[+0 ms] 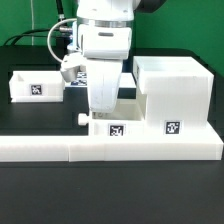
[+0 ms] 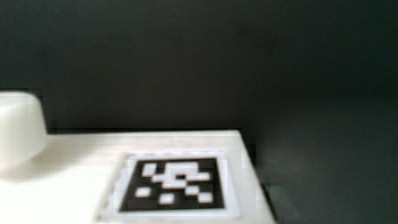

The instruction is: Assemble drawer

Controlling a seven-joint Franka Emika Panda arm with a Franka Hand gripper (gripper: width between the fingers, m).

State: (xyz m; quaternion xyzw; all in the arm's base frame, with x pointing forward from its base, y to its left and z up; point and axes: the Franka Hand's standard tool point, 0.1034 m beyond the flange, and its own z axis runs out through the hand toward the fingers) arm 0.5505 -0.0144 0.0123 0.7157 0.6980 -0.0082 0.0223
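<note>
The drawer's tall white boxy case [image 1: 175, 88] stands at the exterior view's right. One small white tray [image 1: 35, 86] with a square tag lies at the left. A second white tray [image 1: 110, 122] lies just under my gripper [image 1: 100, 112], with its knob [image 1: 82, 118] to the left and its tag [image 1: 117, 130] in front. The wrist view shows this tray's flat white face [image 2: 80, 165], its tag [image 2: 178, 185] and a rounded white part, probably the knob [image 2: 18, 130]. I cannot tell whether my fingers hold the tray.
The long low white border wall [image 1: 60, 148] runs along the front. Another tag [image 1: 172, 127] sits below the case. The table is black. Cables hang behind the arm.
</note>
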